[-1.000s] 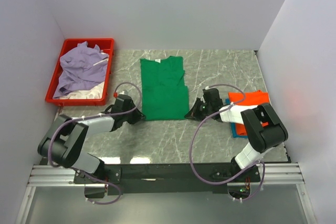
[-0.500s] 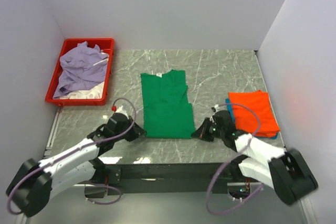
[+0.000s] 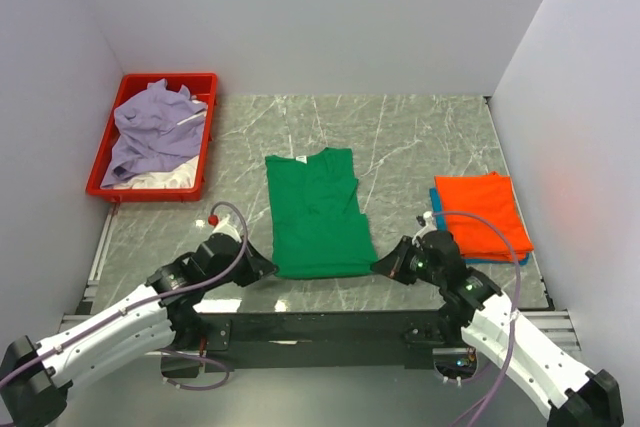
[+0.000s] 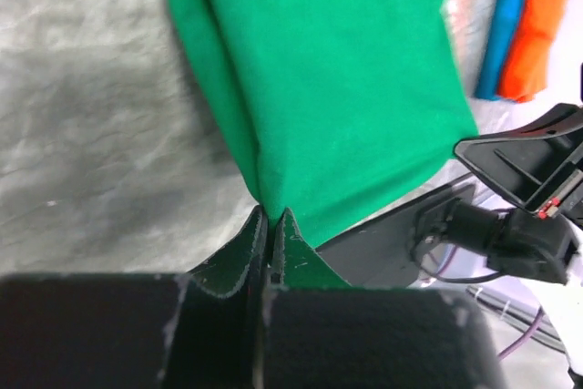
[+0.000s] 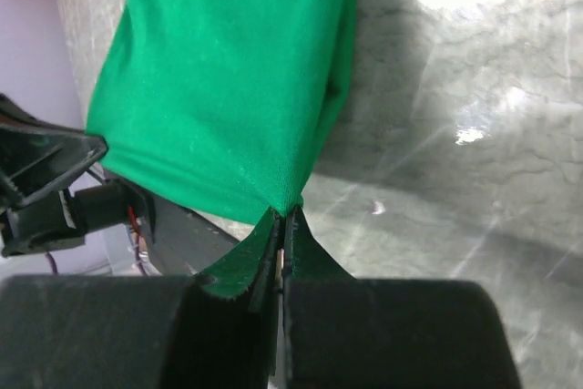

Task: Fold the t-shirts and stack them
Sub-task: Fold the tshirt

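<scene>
Looking down from the top camera, the green t-shirt (image 3: pixel 315 212) is in the middle of the table (image 3: pixel 420 137), a bit toward the near edge, its hem end held up off the surface. Its long axis runs near-to-far, neck end pointing at the back wall and hem end toward the arm bases, leaning just slightly off straight. It looks narrow, like the sides are already folded in, and there's a step in the cloth along its right edge.

Both arms are stretched low across the table to the hem. The left claw (image 3: pixel 262 267) is at the near-left corner and the right claw (image 3: pixel 385 265) at the near-right one. In the wrist views each claw is pinched tight, with a bit of green fabric caught between the fingertips, so both are gripping the shirt by its hem corners. The rest of the shirt spreads away from them over the marble.

Off to the right there's a folded orange tee (image 3: pixel 480 212) sitting on top of a blue tee (image 3: pixel 434 197) that only peeks out at the edges, well apart from the green one. At the far left, the red tray (image 3: pixel 108 157) holds a crumpled lavender tee (image 3: pixel 150 132) with some white cloth (image 3: pixel 150 180) under it.
</scene>
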Motion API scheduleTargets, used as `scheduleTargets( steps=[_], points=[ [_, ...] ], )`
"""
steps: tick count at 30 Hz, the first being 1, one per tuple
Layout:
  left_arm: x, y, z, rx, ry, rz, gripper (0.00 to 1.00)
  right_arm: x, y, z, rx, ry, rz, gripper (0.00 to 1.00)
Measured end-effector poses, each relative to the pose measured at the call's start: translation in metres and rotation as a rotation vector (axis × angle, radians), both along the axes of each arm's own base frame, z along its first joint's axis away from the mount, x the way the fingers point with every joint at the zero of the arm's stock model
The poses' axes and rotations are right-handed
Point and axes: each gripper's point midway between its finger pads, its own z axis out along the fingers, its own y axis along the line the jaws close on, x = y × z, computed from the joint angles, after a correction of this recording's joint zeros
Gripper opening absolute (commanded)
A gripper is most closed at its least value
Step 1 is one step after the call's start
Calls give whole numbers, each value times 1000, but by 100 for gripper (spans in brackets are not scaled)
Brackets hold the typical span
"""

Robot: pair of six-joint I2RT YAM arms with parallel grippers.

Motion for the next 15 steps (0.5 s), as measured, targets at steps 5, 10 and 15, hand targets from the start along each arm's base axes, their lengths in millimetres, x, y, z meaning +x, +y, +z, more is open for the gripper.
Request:
scheduleTargets(
  steps=[5,10,15],
  points=[
    [18,-5,35,6,-49,39,1,21,1,31,-72,-20,-17,0],
    [41,-8,50,61,-69,76,1,53,5,58,-151,-48,-27,0],
    [75,6,52,95,-67,147,1,88,13,69,-216,-36,-20,0]
  ],
)
